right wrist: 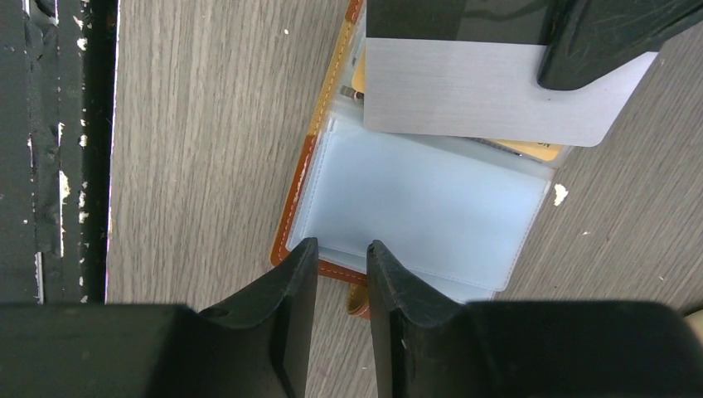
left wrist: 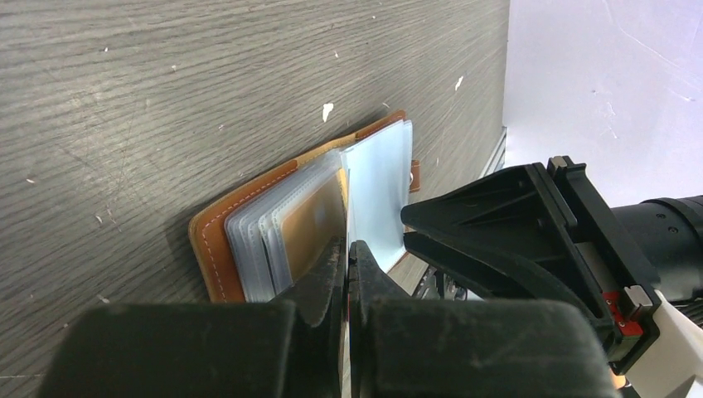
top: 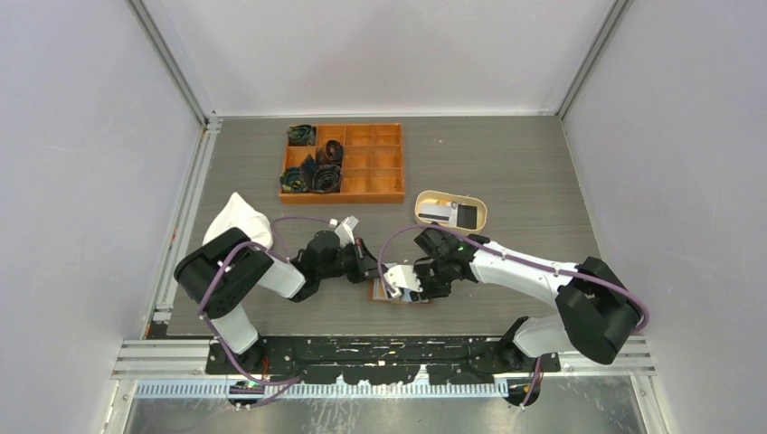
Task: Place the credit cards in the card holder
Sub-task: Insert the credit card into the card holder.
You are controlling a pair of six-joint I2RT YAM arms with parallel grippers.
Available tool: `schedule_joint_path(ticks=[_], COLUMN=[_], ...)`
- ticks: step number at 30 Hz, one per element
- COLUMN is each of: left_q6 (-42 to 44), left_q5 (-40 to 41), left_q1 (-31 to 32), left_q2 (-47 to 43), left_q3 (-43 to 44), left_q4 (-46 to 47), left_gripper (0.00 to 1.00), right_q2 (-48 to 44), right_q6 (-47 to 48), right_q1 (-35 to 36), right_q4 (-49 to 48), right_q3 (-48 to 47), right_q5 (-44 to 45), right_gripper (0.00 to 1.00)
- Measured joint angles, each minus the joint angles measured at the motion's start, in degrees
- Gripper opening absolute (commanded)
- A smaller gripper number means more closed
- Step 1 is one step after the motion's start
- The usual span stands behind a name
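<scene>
The card holder (top: 398,294) lies open on the table between both arms, brown leather (left wrist: 211,236) with clear inner sleeves (right wrist: 423,199). My left gripper (left wrist: 348,247) is shut on a grey credit card with a dark stripe (right wrist: 489,91), which hangs over the holder's far half. In the left wrist view that card is edge-on between the jaws. My right gripper (right wrist: 341,247) is open a narrow gap over the holder's right edge. The snap tab (right wrist: 358,300) shows between its fingers, and nothing is gripped. More credit cards (top: 440,212) lie in the oval tray.
An oval beige tray (top: 450,193) sits behind the right arm. An orange compartmented box (top: 362,188) with dark rolled items stands at the back centre. A white cloth (top: 237,221) lies by the left arm. The black base rail (right wrist: 58,149) runs along the near table edge.
</scene>
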State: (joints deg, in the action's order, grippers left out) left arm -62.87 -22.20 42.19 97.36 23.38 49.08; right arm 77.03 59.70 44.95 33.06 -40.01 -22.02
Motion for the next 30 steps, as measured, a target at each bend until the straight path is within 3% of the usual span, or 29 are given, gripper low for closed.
schedule_joint_path(ticks=[18, 30], left_q6=[-2.08, -2.23], left_q5=[-2.51, -2.56], left_q1=[0.13, 0.92], left_q2=[3.96, 3.98], left_q3=[1.75, 5.11], left_q4=[1.64, -4.66], left_gripper=[0.0, 0.0], right_q2=[0.74, 1.01], right_q6=[0.09, 0.09], right_q1=[0.33, 0.35], right_q4=[0.44, 0.46], right_q3=[-0.35, -0.42], right_q5=[0.63, 1.09], right_gripper=[0.33, 0.34])
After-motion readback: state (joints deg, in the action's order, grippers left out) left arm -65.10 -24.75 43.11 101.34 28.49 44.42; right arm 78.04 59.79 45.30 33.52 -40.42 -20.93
